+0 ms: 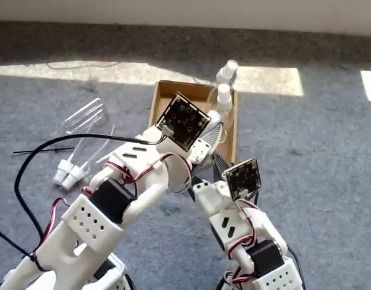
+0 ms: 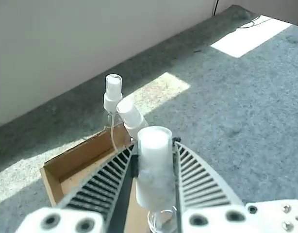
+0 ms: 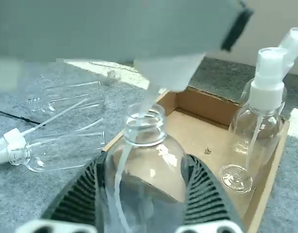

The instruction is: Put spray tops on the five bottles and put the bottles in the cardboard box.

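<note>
A grey carpet point(image 1: 330, 181) carries everything. The cardboard box point(image 1: 164, 96) lies open side up near its far edge, about midway along. The left gripper point(image 2: 154, 145) hangs over the box's near end, its jaws narrowed on a white spray top point(image 2: 154, 170). That top points straight down, and its thin tube point(image 3: 121, 165) runs into the open neck of a clear bottle point(image 3: 144, 184). The right gripper point(image 3: 145, 165) clamps this bottle by its body. The bottle's long axis is upright, with the mouth facing up.

Two capped bottles point(image 3: 258, 111) stand in the box's far right corner, tops up and close together. Two bare bottles point(image 3: 66, 97) lie on their sides on the carpet left of the box. Just nearer than these lie two loose spray tops point(image 1: 67, 174), white heads toward the carpet's left edge and tubes slanting toward the box.
</note>
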Tool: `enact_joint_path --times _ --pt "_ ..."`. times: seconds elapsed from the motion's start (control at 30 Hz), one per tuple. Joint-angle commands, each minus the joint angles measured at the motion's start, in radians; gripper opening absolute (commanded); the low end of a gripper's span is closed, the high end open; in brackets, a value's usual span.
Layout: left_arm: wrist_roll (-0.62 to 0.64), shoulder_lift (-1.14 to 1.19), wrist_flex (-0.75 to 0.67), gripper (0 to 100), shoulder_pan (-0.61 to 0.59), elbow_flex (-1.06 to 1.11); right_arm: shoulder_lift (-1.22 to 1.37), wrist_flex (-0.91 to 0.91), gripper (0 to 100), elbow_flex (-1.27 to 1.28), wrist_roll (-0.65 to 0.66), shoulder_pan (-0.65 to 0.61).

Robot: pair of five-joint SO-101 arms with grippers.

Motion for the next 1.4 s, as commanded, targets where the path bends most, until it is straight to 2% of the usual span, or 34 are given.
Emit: enact_joint_path --times 0.0,0.3,0.53,0.9,1.07,1.37 --pt "0.005 -0.024 -0.003 0 -0.042 0.010 -0.007 -0.015 0.4 -0.071 -0.017 0.036" --pt "0.005 -0.024 -0.002 1 -0.047 0.056 -0.007 -0.016 0.4 -0.074 -0.011 0.038" --pt "0.005 -0.039 0.097 16 -0.047 0.025 -0.007 -0.016 0.5 -0.074 -0.011 0.039" --pt "0.000 -0.269 0.112 16 -0.048 -0.074 -0.007 -0.124 0.5 -0.067 -0.012 0.039" --pt "0.000 -0.229 0.107 16 -0.048 -0.163 -0.007 -0.124 0.5 -0.065 -0.012 0.039" --pt "-0.012 0.008 0.114 16 -0.041 -0.240 -0.007 -0.122 0.5 -0.065 -0.012 0.039"
